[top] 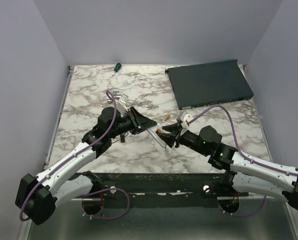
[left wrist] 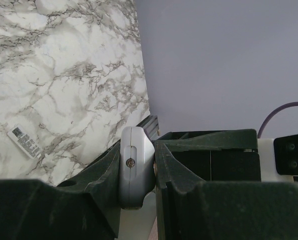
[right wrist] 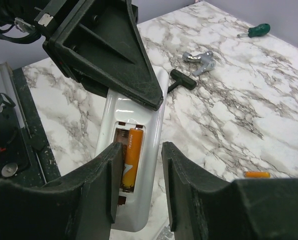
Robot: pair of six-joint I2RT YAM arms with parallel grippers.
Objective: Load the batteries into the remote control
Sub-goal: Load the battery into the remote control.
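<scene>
Your left claw (left wrist: 137, 147) is pressing together on the small white rectangular remote control (right wrist: 154, 125). It is pinching the far end and presenting the open battery bay (right wrist: 120, 136) to your other arm. Your right claw (right wrist: 142, 150) is standing spread, with one finger on each side of the bay, and it is pinching nothing. One slim orange cylinder battery (right wrist: 132, 150) is lying in a slot of the bay. Its lower end is hiding behind your finger, so I cannot tell if it is sitting fully down. The second orange battery (right wrist: 257, 174) is lying on the white-and-grey marble table (right wrist: 239, 115), well apart from the remote control.

Here is what I am judging as risky from this position:

- The remote control is being held at one end only, so any push on the battery may be turning it in the left claw.
- If the battery is not seated, the contact spring may be pushing it out when you are lifting away.
- Your spread fingers are very close to the bay edges – pulling back at an angle may be catching the housing and dragging it.
- The second battery is round and may be rolling when you are touching it – and its direction must be matching the empty slot
</scene>
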